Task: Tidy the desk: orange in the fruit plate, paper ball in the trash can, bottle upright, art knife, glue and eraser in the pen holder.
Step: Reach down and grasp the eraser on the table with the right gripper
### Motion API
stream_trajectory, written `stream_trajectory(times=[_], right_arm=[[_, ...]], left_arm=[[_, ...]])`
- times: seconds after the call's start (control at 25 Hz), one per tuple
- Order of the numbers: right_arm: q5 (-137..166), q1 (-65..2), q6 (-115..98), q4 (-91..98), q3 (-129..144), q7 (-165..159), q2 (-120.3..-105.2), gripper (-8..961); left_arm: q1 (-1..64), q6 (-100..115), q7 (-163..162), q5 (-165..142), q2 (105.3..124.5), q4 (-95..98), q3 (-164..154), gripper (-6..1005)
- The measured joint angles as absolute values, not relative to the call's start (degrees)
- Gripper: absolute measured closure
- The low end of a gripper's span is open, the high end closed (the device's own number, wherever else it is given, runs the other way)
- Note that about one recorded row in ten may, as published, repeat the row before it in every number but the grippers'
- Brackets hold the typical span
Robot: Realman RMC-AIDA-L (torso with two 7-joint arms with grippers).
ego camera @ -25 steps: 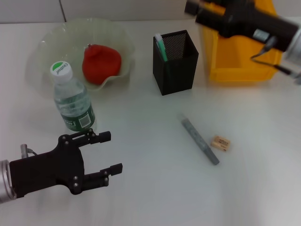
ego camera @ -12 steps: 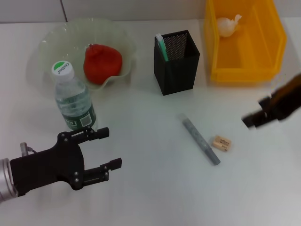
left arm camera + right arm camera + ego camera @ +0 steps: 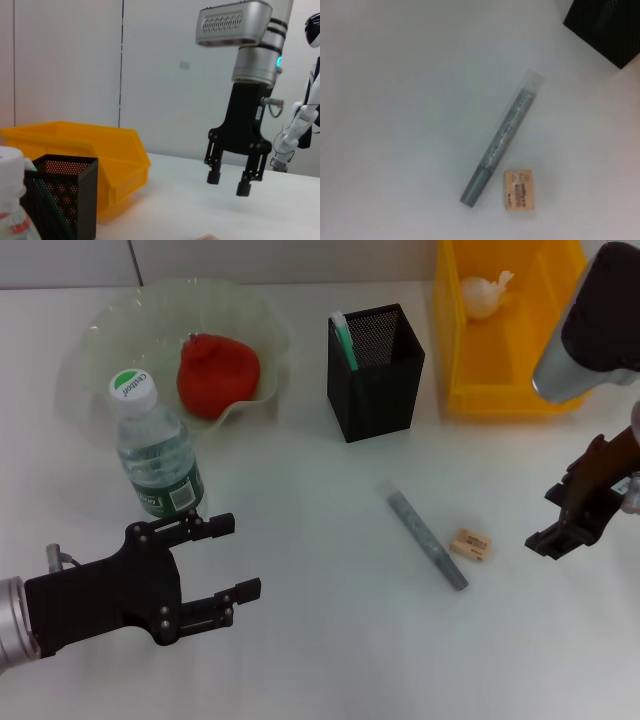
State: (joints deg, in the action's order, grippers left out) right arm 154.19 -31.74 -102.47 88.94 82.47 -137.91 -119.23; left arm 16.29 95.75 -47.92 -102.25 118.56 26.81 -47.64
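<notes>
Head view: the right gripper [image 3: 565, 518] hung with its fingers spread and empty, just beside the eraser [image 3: 470, 544] and the glue stick [image 3: 427, 539] lying on the desk [image 3: 320, 640]; the left gripper [image 3: 215, 565] waited released near the upright bottle [image 3: 155, 455].

Left wrist view: the right gripper [image 3: 232, 175] showed parted fingers above the desk.

Right wrist view: the eraser [image 3: 519, 191] lay close beside the glue stick [image 3: 502, 136]. Probably light, slightly yielding and grippy, the eraser seemed best pinched across its short sides.

Lighting: bright, even, overhead; soft faint shadows on white tabletop [image 3: 300, 640]. Right wrist view slightly soft; mild glare by tabletop's far edge.
</notes>
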Motion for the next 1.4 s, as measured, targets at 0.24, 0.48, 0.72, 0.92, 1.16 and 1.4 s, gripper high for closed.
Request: stream_trajectory(times=[0.24,0.48,0.72,0.92,1.16,1.4], right_arm=[[152.89,-32.8,-98.31,84.49,83.78,-137.48,-119.58,331],[152.27,-34.28,-93.93,79.15,86.6,-138.29,-119.61,347],[151.81,-36.8,-88.94,72.12,89.94,-139.41,-119.62,392],[151.06,-37.72,-87.44,69.78,89.94,-139.48,-119.65,429],[148.74,-39.26,-86.59,66.89,89.91,-139.48,-119.6,456],[149.07,-39.99,-86.42,65.46,89.99,-139.82,-119.64,465]], left_arm=[[16.28,95.43,-48.07,-102.36,118.56,26.8,-47.63,256],[16.28,95.35,-48.08,-102.44,118.56,26.73,-47.63,256],[16.16,95.35,-48.08,-102.48,118.48,26.71,-47.63,257],[16.02,95.35,-48.08,-102.49,118.47,26.72,-47.63,257],[15.99,95.38,-48.08,-102.48,118.47,26.71,-47.63,256],[15.91,95.52,-48.08,-102.48,118.47,26.71,-47.63,256]])
